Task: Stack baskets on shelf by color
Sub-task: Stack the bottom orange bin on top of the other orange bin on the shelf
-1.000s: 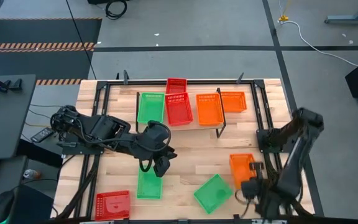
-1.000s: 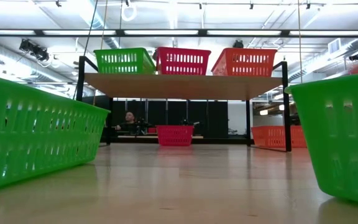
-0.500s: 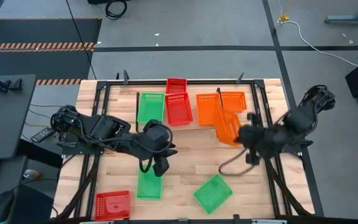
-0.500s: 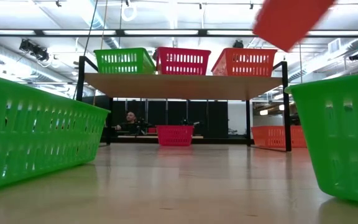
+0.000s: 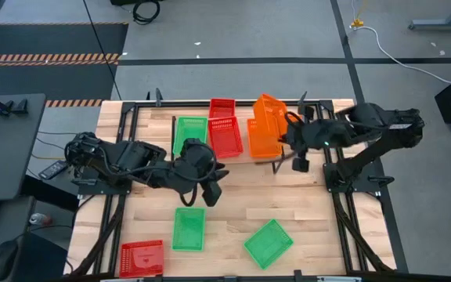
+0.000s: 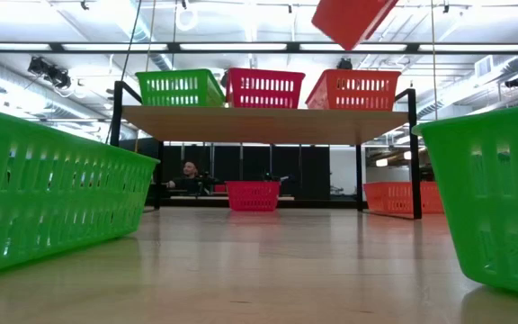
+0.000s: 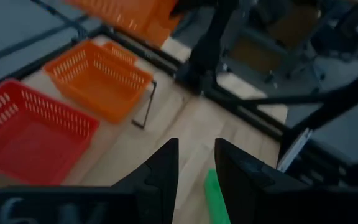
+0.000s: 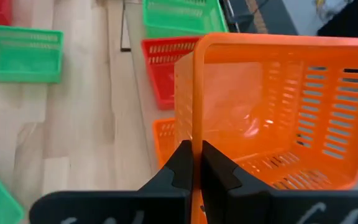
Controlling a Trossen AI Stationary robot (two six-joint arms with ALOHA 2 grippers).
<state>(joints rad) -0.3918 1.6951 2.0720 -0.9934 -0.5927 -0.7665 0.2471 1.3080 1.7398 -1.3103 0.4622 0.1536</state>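
An orange basket (image 5: 269,110) is held tilted by its rim in the closed right gripper (image 8: 194,163), at one o'clock above the shelf (image 6: 259,124), for stacking on the orange there. The left gripper (image 5: 208,190), half-open and empty, waits mid-table.

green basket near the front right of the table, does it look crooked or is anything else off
Yes. That green basket lies turned at an angle to the table edge, while the other green basket on the table sits square. Also, the right hand holds an orange basket tipped steeply in the air above the shelf.
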